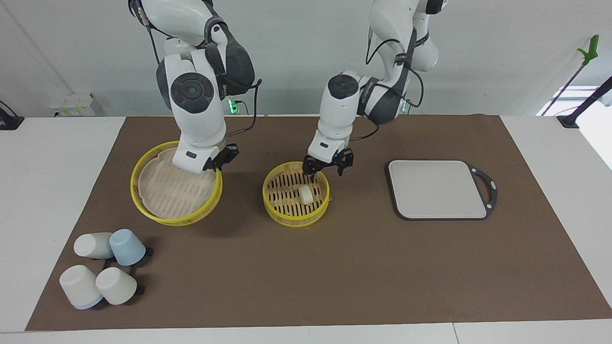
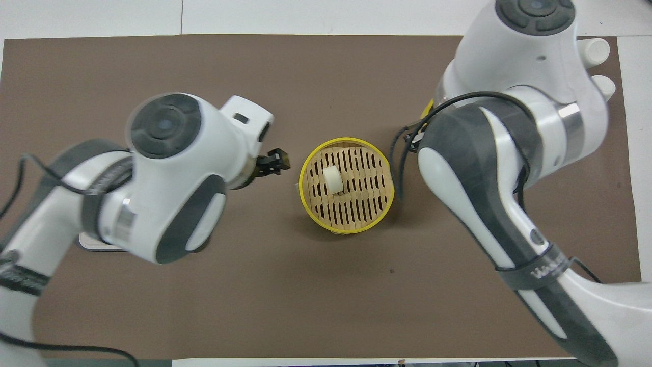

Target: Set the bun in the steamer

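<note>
The bun [image 1: 306,194] lies on its side on the slatted base of the steamer [image 1: 287,212], a round yellow-rimmed basket in the middle of the brown mat; it also shows in the overhead view [image 2: 333,180], inside the steamer [image 2: 379,214]. My left gripper [image 1: 327,171] is open and empty, high above the mat, to the left of the steamer in the overhead view. In the overhead view the left gripper [image 2: 277,162] pokes out from under its arm. My right gripper [image 1: 221,160] is shut on the rim of the steamer lid [image 1: 174,191] and holds it tilted above the mat.
A grey cutting board [image 1: 437,188] lies toward the left arm's end of the table. Several white and blue cups [image 1: 103,270] lie farther from the robots, at the right arm's end. In the overhead view the arms cover the board and the lid.
</note>
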`<state>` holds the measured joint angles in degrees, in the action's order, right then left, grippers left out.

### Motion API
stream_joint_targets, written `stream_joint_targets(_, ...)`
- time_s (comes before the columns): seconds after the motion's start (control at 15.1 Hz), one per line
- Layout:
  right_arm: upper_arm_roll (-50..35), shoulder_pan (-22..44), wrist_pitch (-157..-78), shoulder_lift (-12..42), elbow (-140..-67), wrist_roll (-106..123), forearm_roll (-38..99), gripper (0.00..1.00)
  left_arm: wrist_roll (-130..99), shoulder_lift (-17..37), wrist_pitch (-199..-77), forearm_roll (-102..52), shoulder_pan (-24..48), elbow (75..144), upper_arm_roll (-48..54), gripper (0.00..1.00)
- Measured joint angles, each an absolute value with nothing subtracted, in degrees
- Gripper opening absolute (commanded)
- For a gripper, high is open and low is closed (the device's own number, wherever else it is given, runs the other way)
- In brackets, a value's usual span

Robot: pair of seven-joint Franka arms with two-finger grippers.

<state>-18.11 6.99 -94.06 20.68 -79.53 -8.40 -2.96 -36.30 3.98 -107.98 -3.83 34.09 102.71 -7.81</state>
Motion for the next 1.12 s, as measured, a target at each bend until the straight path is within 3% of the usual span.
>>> stream_joint_targets(0.26, -18.32, 20.11, -106.58, 21.32, -83.2, -27.13, -2.6, 0.0, -16.07, -4.34, -98.76, -3.45, 17.34, 102.08, -8.65, 1.0)
stream_joint_targets(0.46, -18.22, 22.14, -113.34, 22.98, -86.81, -29.85, -2.61, 0.0, -2.96, -4.6, -96.3, -1.6, 10.47, 101.35, -8.8, 1.0)
stream_joint_targets(1.12, -17.8, 24.49, -121.17, 23.92, -92.02, -34.29, -3.78, 0.0, 0.95, -4.51, -94.38, -1.11, 8.62, 100.63, -8.41, 1.0)
